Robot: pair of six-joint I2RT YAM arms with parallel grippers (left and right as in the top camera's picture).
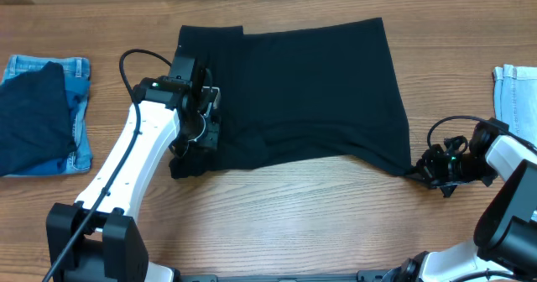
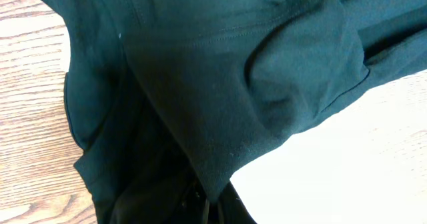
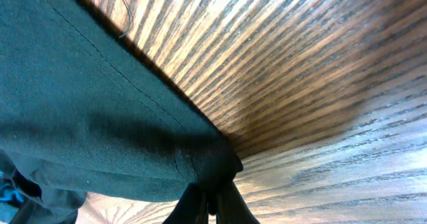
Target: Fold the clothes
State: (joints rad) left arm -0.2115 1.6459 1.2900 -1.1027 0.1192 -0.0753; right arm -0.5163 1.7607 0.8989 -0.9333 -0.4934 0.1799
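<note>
Overhead, the clothes were seen spread mostly flat across the middle of the surface, with no fold made yet. The left end effector was closed on the lower-left corner, and the right end effector was clamped on the lower-right corner. All folding was judged undone.

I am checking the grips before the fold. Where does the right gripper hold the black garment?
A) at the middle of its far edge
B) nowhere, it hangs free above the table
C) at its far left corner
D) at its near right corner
D: the right gripper is shut on the near right corner of the black garment; the right wrist view shows the hemmed corner pinched between its fingers.
</note>
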